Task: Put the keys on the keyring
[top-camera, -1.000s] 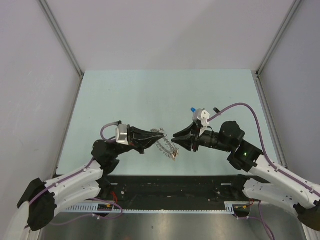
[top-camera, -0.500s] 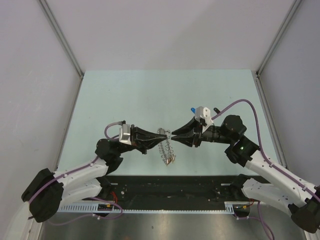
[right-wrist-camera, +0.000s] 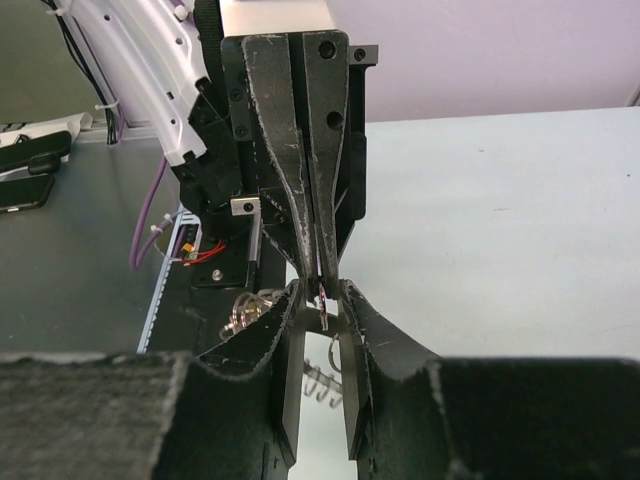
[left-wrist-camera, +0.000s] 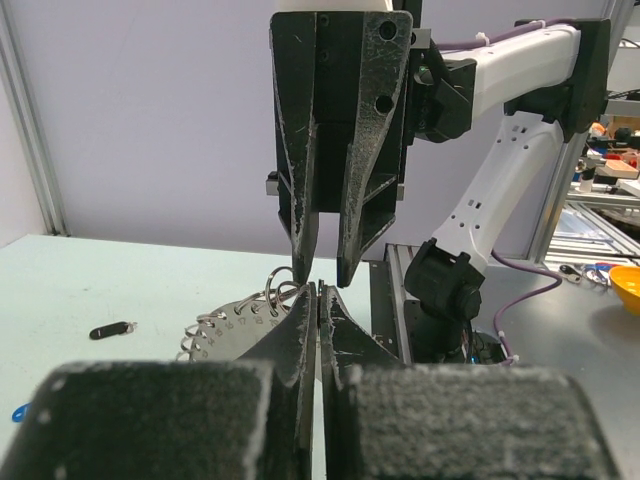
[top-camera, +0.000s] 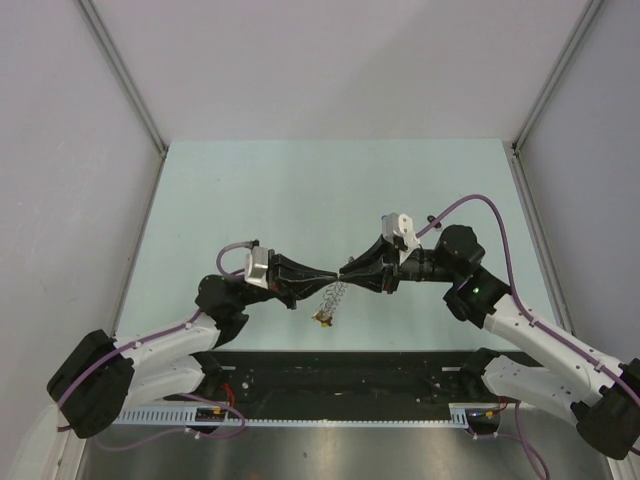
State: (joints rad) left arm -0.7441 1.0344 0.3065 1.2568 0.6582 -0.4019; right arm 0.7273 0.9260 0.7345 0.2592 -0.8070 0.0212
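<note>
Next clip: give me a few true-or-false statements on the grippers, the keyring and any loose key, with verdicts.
1. The left gripper is shut on the keyring. True.
2. The right gripper has its jaws pressed fully together. False: a narrow gap shows between them.
3. A black key lies loose on the table. True.
4. The keyring lies flat on the table. False: it hangs edgewise from the left gripper.
5. The grippers sit at opposite edges of the table. False: their tips meet near its middle.
</note>
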